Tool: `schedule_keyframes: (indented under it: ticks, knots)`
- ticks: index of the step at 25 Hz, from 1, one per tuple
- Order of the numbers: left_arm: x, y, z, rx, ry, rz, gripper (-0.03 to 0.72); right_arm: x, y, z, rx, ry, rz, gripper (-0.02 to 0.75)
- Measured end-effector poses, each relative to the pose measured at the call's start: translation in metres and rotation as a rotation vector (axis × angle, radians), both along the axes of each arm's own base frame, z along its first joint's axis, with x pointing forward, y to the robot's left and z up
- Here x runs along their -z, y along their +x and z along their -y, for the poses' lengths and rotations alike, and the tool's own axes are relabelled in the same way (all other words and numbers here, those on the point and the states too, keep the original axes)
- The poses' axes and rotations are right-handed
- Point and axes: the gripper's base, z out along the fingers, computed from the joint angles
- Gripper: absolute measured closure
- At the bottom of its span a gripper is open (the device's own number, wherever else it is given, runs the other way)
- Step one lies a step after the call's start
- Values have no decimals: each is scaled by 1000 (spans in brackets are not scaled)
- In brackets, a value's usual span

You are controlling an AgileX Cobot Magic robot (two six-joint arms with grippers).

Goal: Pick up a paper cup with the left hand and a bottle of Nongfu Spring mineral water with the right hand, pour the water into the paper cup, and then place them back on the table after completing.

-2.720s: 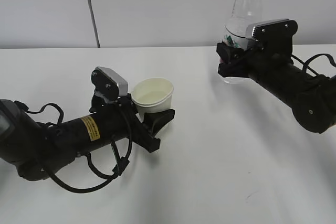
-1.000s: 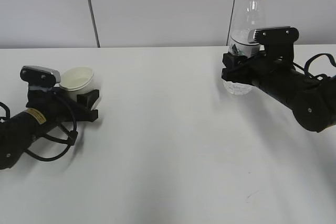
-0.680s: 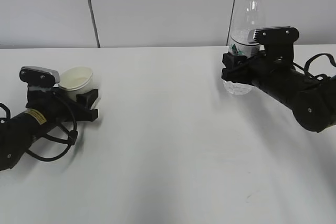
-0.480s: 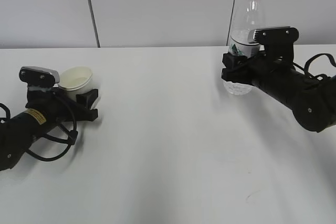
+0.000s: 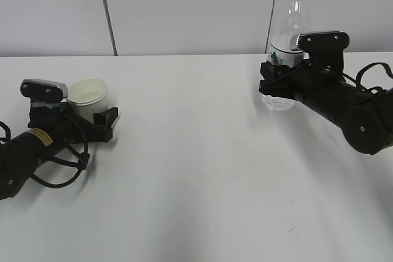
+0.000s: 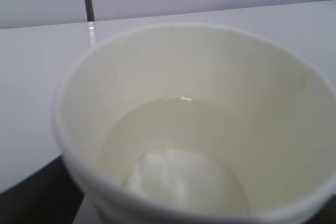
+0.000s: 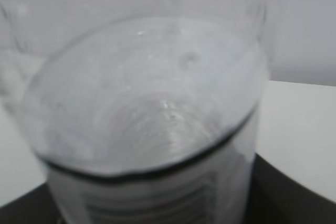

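Note:
The white paper cup (image 5: 87, 92) stands upright on the table (image 5: 196, 170) at the left, with clear water (image 6: 178, 145) in its bottom. My left hand's gripper (image 5: 95, 107) lies low around the cup, and its near finger (image 5: 109, 118) stands a little off the cup wall. The far finger is hidden behind the cup. The clear bottle (image 5: 288, 23), uncapped with a red neck ring, stands upright at the back right, partly filled with water (image 7: 147, 103). My right hand's gripper (image 5: 274, 82) is shut on its lower body.
A grey wall (image 5: 184, 10) with a dark vertical seam runs along the table's far edge, just behind the bottle. The black arms lie low along the left and right sides of the table.
The left arm carried the cup left and set it upright, and its near finger has now drawn a little away from the cup. The right arm lowered the bottle, then stayed still.

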Motion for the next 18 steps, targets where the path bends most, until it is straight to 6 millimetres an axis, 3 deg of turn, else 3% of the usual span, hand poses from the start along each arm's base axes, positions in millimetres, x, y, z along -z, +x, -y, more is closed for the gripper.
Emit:
schedule_keyframes:
  ticks: [8, 18]
  knots:
    - [-4, -4, -1, -1, 3, -7, 101, 0, 0, 0, 1, 4, -1, 327]
    - [0, -34, -7, -32, 9, -89, 100, 3, 0, 0, 3, 9, -12, 327]
